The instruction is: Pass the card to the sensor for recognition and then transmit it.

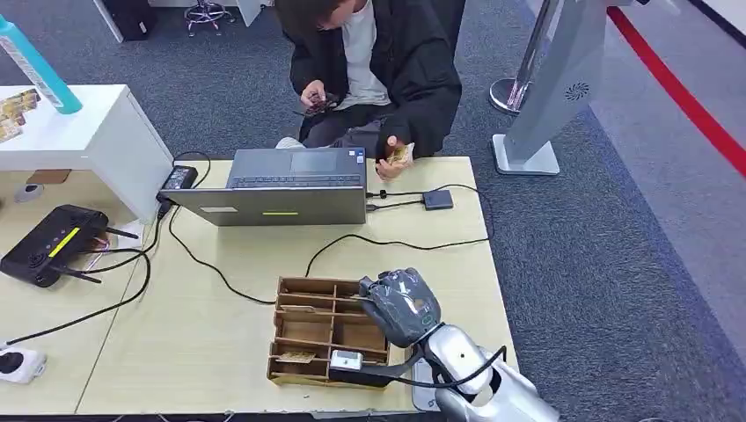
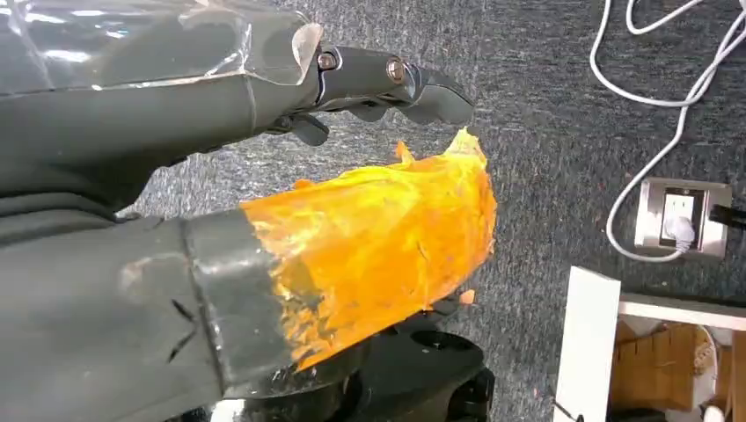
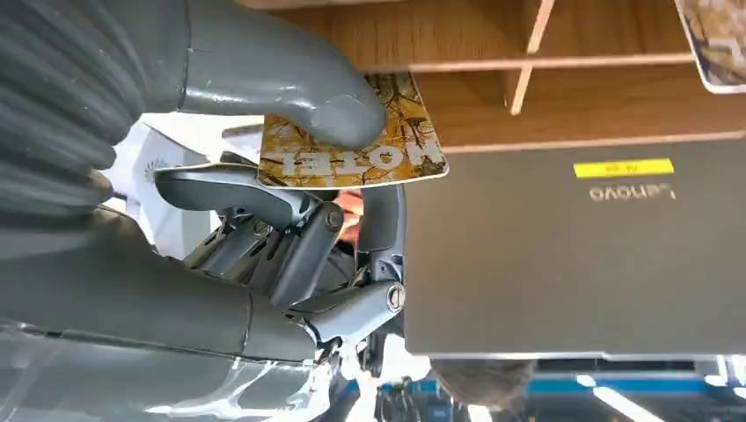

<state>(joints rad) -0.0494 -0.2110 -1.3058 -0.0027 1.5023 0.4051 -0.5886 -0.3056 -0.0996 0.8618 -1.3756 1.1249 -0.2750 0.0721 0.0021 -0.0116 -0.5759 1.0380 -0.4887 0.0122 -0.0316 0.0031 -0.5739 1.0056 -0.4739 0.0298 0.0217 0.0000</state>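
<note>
Right hand point(image 3: 264, 202) pinched card point(image 3: 369, 149) between thumb and fingers point(image 3: 237, 189); wooden tray point(image 3: 563, 88) and laptop point(image 3: 572, 255) lay beyond.

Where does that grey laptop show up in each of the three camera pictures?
Head view: the laptop sits at the table's far edge, its lid toward the robot, beyond the wooden organizer.
Left wrist view: not in it; this one looks down at the carpet.
Right wrist view: the laptop lid fills the right side, shown upside down, behind the right hand holding the card.
Shared landmark: the yellow sticker on the lid.
</note>
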